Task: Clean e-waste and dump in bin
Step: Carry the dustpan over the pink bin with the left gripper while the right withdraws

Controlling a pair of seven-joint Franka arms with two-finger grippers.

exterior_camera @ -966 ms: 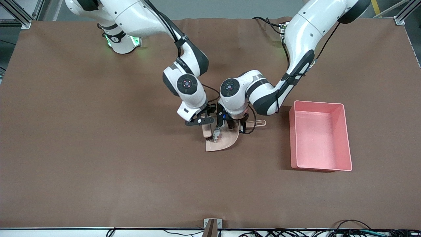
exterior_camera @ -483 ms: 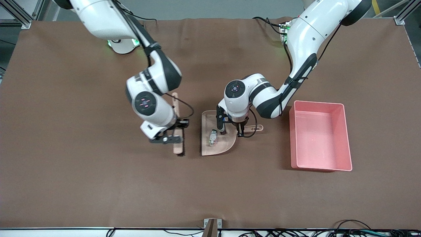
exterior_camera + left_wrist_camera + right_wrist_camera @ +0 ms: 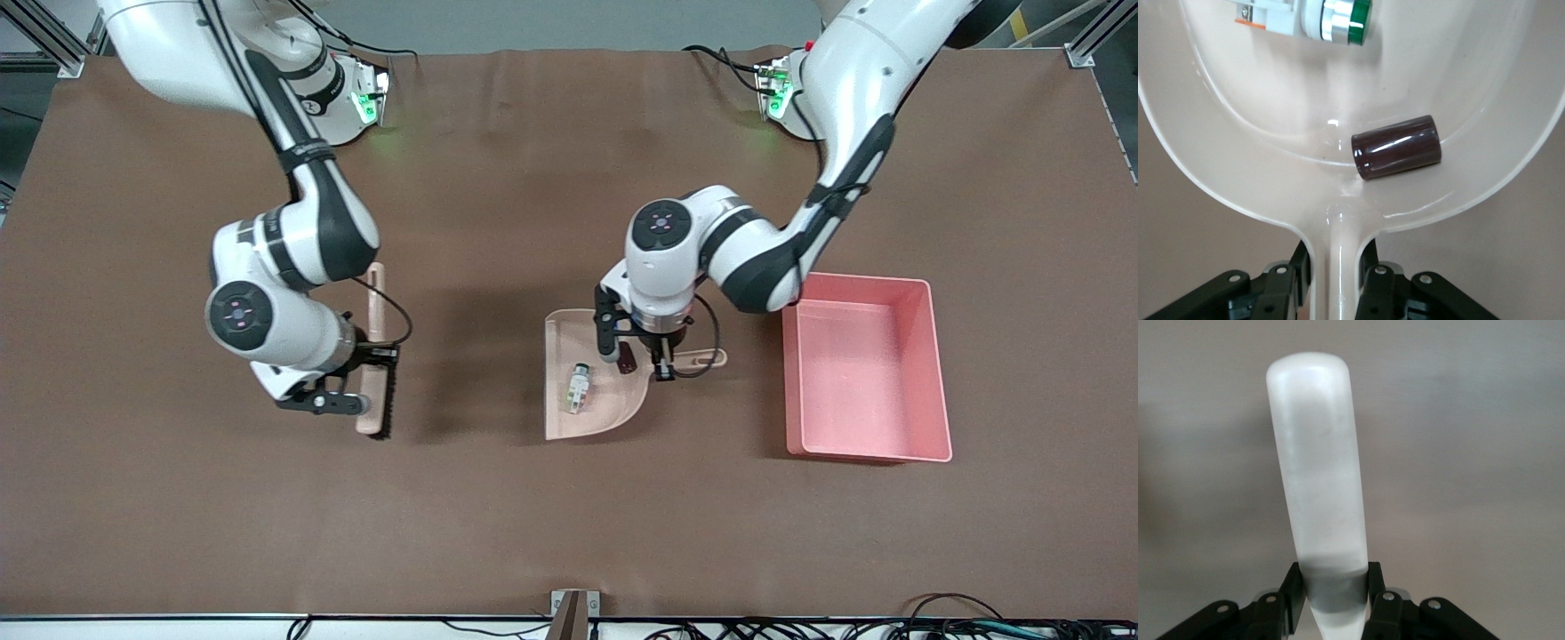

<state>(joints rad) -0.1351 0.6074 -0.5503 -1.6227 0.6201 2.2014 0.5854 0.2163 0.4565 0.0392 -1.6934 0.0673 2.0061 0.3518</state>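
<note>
E-waste cylinder point(image 3: 579, 389) crosswise in dustpan point(image 3: 569, 425), left claw point(image 3: 662, 363) clamped on its handle, right claw point(image 3: 356, 391) on brush point(image 3: 374, 356).

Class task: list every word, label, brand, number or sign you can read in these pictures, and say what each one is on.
No text can be read anywhere.
White-grey component in the dustpan: orange label, nothing legible on it.
Dark part: no marking visible.
Brush, pink bin: no visible print.

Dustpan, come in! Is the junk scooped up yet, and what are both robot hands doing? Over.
Left gripper shut on dustpan handle. Right gripper shut on brush. E-waste in pan. Bin beside it, nothing between.
</note>
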